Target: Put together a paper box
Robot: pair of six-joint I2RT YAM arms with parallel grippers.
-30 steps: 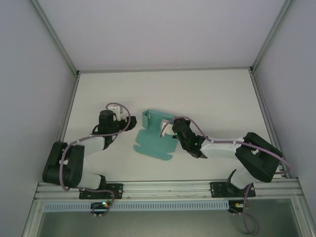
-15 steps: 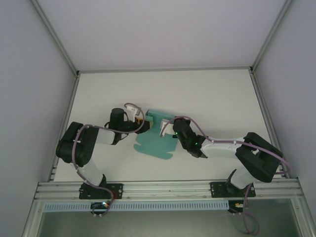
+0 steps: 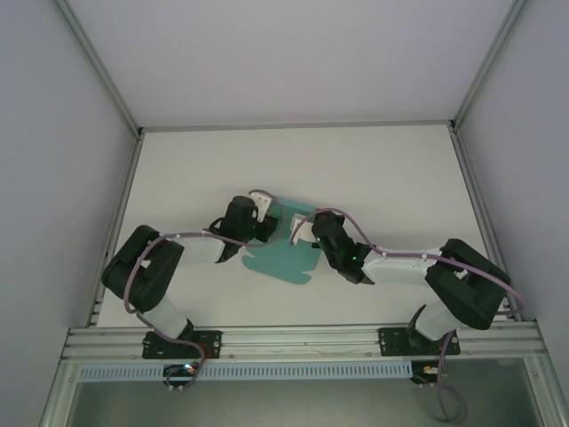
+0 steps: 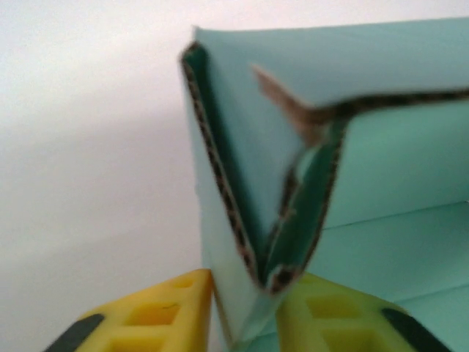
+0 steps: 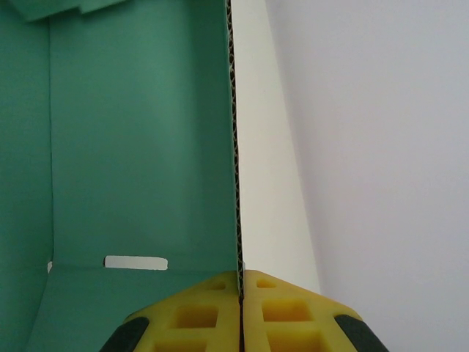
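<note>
From above, the paper box (image 3: 286, 253) sits mid-frame on the surface (image 3: 382, 169), half-folded. Left wrist: your left fingers (image 4: 157, 312) straddle a doubled wall, likely to crease it; whether they pinch, you cannot tell. Right wrist: right fingers (image 5: 205, 315) clench an upright wall, steadying it.

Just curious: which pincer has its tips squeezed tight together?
The right pincer: its tips meet on one thin paper box wall; the left pincer straddles a doubled flap.

Wht table (image 3: 373, 169), grey walls (image 3: 293, 53), alu frame (image 3: 293, 342).
</note>
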